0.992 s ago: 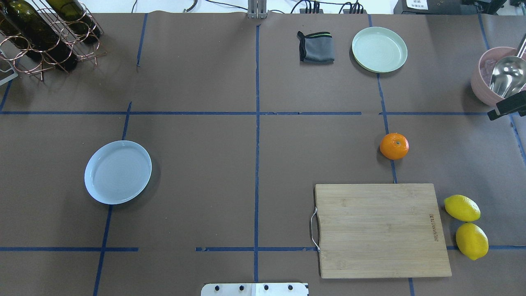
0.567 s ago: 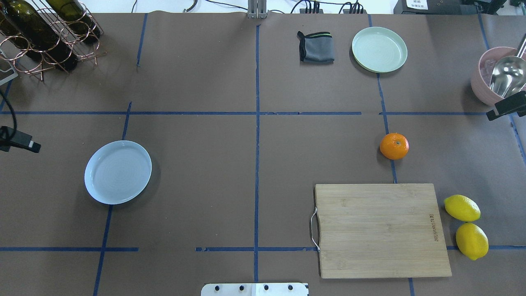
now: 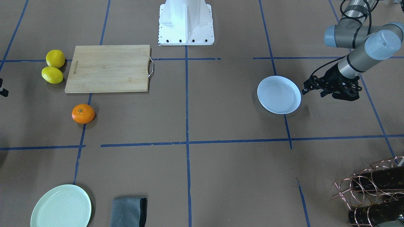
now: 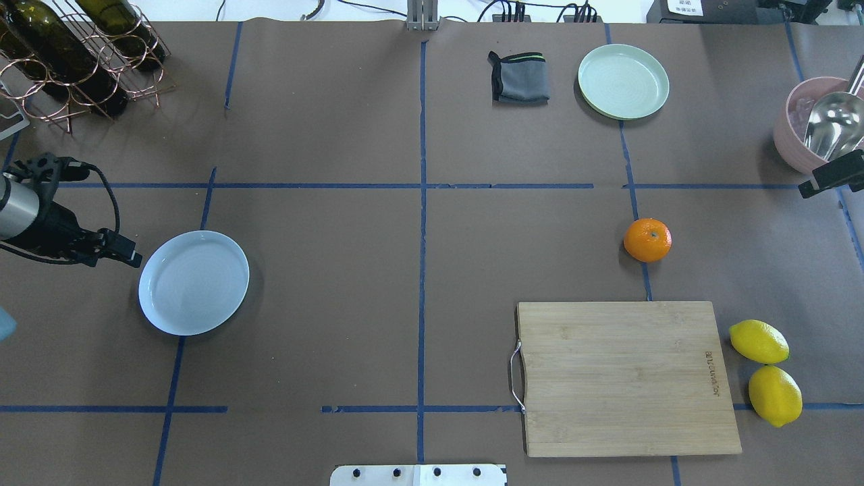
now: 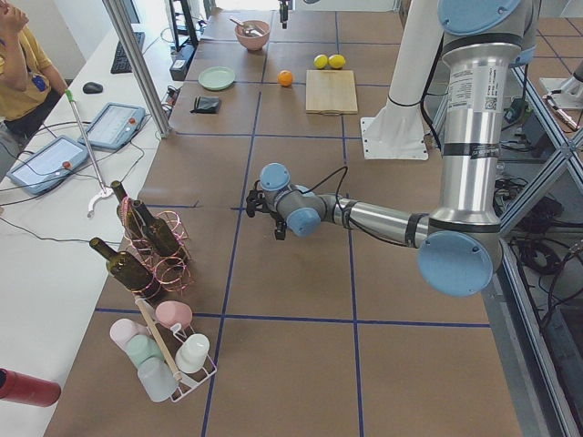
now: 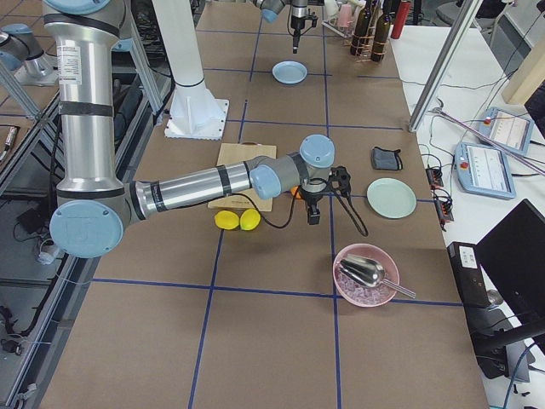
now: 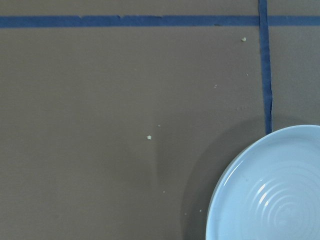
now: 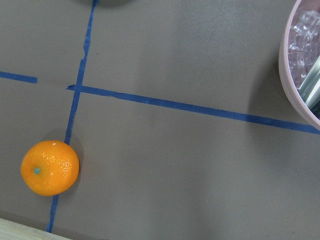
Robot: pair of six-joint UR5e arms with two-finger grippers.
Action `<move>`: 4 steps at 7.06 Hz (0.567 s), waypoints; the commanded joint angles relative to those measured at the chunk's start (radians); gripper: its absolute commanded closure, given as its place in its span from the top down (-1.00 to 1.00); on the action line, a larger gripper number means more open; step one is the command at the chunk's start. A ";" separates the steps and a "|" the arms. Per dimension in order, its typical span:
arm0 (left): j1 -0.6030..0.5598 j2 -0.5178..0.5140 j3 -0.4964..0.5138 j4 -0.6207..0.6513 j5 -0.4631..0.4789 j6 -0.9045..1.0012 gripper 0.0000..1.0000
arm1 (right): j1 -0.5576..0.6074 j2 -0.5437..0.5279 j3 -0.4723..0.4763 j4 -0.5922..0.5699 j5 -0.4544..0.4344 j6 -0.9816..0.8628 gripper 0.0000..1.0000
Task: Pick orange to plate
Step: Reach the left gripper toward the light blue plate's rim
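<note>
The orange (image 4: 647, 239) lies on the brown table just beyond the cutting board, on the right half; it also shows low left in the right wrist view as the orange (image 8: 50, 167). The white-bluish plate (image 4: 194, 282) sits empty on the left half. My left gripper (image 4: 74, 239) hangs pointing down just left of the plate's rim, apart from it; its fingers do not show clearly. The plate (image 7: 270, 190) fills the left wrist view's lower right corner. My right gripper (image 4: 833, 174) pokes in at the right edge, well right of the orange; I cannot tell its state.
A bamboo cutting board (image 4: 624, 378) lies near the orange, with two lemons (image 4: 759, 341) to its right. At the back are a mint-green plate (image 4: 623, 81), a grey cloth (image 4: 520, 77), a pink bowl (image 4: 793, 145) with a scoop, and a wine rack (image 4: 74, 54).
My left arm has come in from the left edge and moved right, up to the plate's left rim. The right gripper has barely shifted. Orange and plate have not moved.
</note>
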 commanded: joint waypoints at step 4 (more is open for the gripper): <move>0.065 -0.038 0.049 -0.003 0.002 -0.044 -0.68 | 0.000 0.002 0.000 0.000 0.000 -0.002 1.00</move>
